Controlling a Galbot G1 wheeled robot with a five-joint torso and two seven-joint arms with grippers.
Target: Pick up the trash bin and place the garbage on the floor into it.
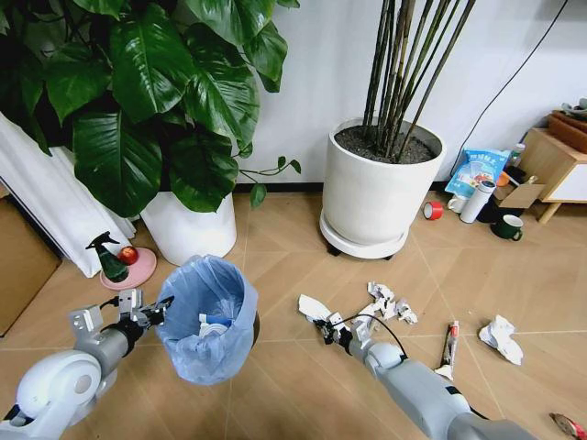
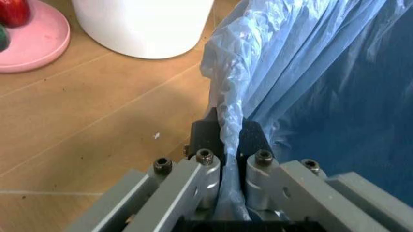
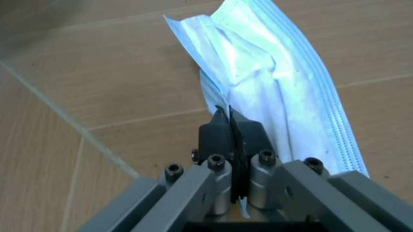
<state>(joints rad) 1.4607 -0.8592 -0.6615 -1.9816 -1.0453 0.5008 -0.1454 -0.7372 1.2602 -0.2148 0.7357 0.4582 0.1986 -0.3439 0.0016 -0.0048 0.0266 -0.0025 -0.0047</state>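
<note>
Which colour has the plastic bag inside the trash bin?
Light blue. The bag lining the trash bin shows best in the head view, with the left gripper pinching its rim.

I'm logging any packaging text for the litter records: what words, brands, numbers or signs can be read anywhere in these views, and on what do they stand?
No text can be read.
Blue-white bag against the wall: printed, but too small and blurred to read.
Tube-like wrapper on the floor: markings too small to read.
Face mask in the right gripper: no print.
Trash bin liner in the left gripper: no print.
</note>
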